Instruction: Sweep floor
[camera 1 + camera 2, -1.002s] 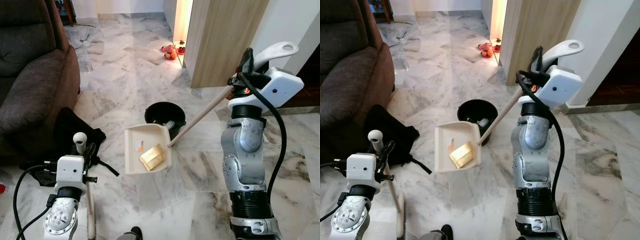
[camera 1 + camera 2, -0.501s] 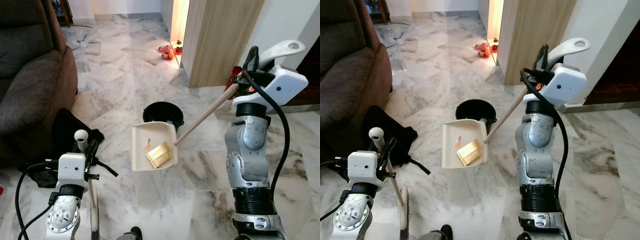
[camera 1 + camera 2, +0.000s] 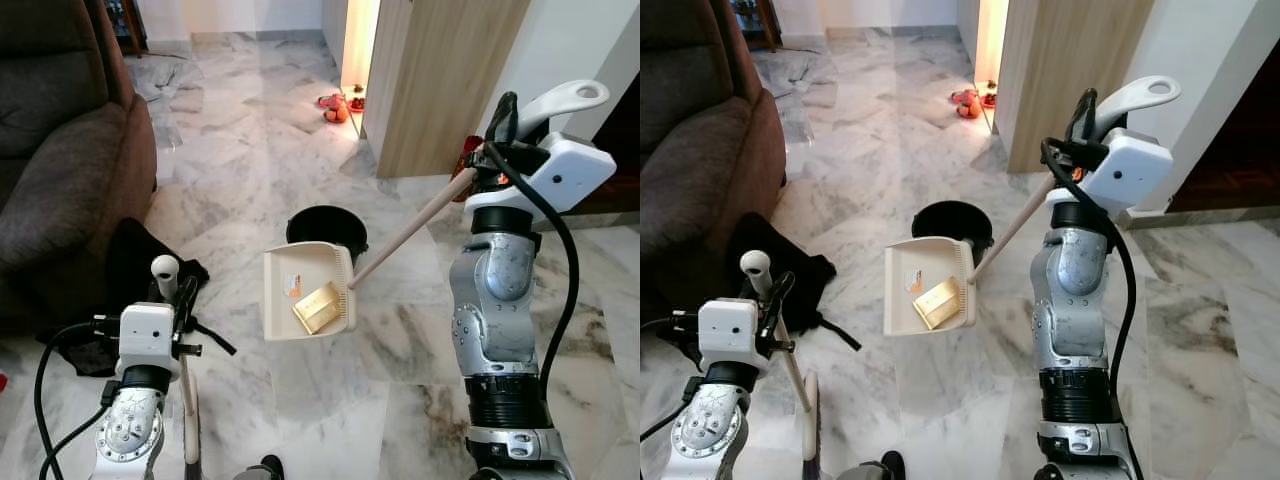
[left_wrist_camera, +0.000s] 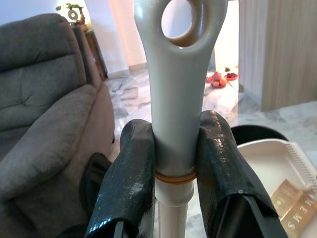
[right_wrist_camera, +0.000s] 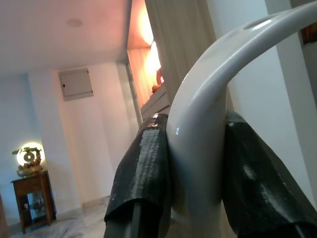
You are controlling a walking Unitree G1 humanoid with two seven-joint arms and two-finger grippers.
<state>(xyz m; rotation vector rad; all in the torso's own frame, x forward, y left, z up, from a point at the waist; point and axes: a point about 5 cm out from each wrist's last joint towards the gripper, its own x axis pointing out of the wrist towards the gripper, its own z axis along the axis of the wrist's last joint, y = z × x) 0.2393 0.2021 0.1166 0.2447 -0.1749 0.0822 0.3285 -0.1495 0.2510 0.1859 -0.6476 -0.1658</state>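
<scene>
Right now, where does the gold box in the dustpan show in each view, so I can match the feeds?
Left eye view: gold box near the middle, in the dustpan.
Right eye view: left of the middle, in the dustpan.
Left wrist view: lower right corner, past the broom handle.
Right wrist view: not in it.
Shared landmark: the black bin behind the dustpan.

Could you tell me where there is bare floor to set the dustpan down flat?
Bare marble lies between the dustpan and the right arm, and a wider stretch runs from the black bin towards the wooden partition and back wall. It is crowded on the left: the sofa, black cloth and the broom held by the left gripper.
</scene>
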